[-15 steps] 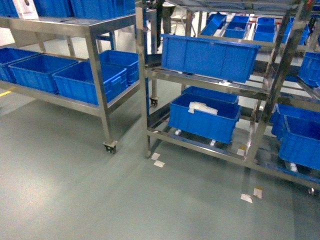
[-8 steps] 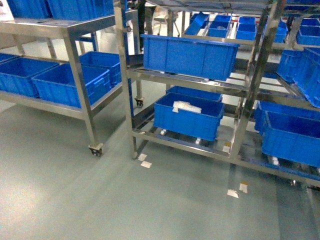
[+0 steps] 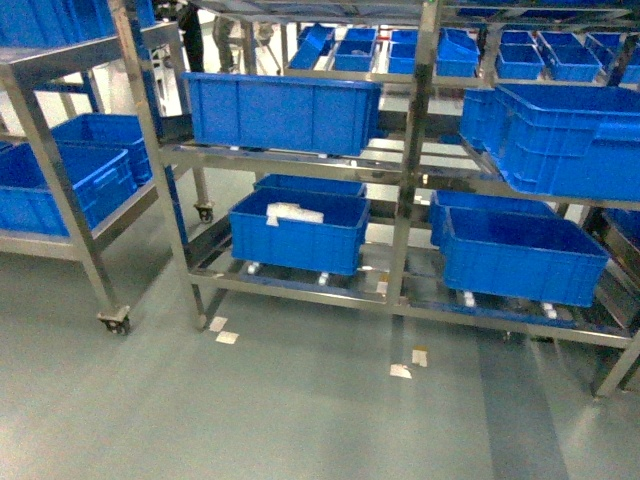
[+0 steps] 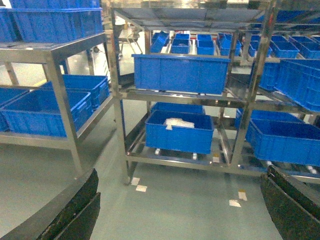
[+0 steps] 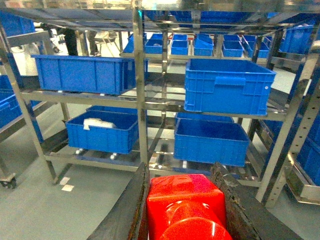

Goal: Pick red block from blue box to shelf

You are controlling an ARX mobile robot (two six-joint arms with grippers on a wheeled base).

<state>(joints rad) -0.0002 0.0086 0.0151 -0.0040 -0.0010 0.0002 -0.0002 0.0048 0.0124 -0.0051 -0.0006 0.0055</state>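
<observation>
- While the robot is facing the tall stainless-steel shelf, the right gripper is clamping the small glossy red plastic block between its two dark fingers, one pad touching each side face.
- That brick is looking light and rigid, but its shiny plastic is probably slippery, so gripping the flat side walls, as now, is likely the safest hold; the round stud is offering nothing to pinch.
- The left gripper is hanging with its jaws spread wide and nothing between them.
- No teal tub is showing in any view, only dark blue ribbed plastic crates filling most tiers.
- Open room is seeming tight: upright posts and horizontal rails are framing each bay, and crates are sitting near the rail edges, so any bare rail strip beside them is the likely landing spot.
- The grey floor in front of the rack is leaving room for approaching.
</observation>
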